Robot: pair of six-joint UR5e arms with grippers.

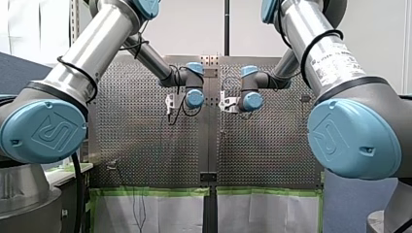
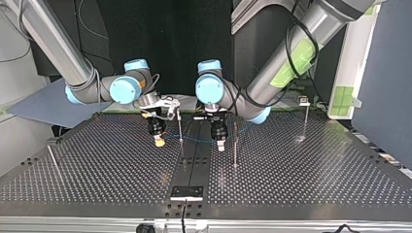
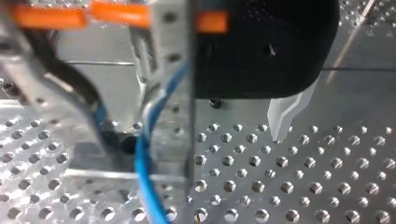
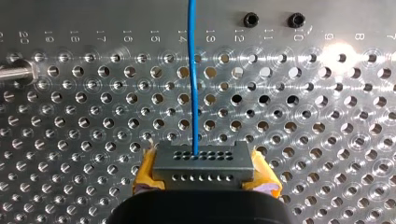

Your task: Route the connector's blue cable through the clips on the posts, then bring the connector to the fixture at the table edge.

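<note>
Right gripper point(image 4: 204, 173), right wrist view: clamped on connector point(image 4: 204, 158), blue cable point(image 4: 192, 84) leading straight ahead. Top view: cable strung across to left gripper point(image 2: 220, 144). Left wrist view: cable close alongside; grip impossible to tell.

My left arm point(image 1: 92, 48) and my right arm point(image 1: 330, 53) are reaching in from the sides toward the middle. Their elbows are bending and their wrists are turning the pincers straight down. The pincers are hanging close beside each other but apart, at about the same height. My right pincer point(image 2: 159, 141) is clamping the connector point(image 4: 201, 161) between its yellow pads point(image 4: 145, 170), one pad pressing on each end. My left pincer point(image 2: 220, 144) is hovering just beside it.
</note>
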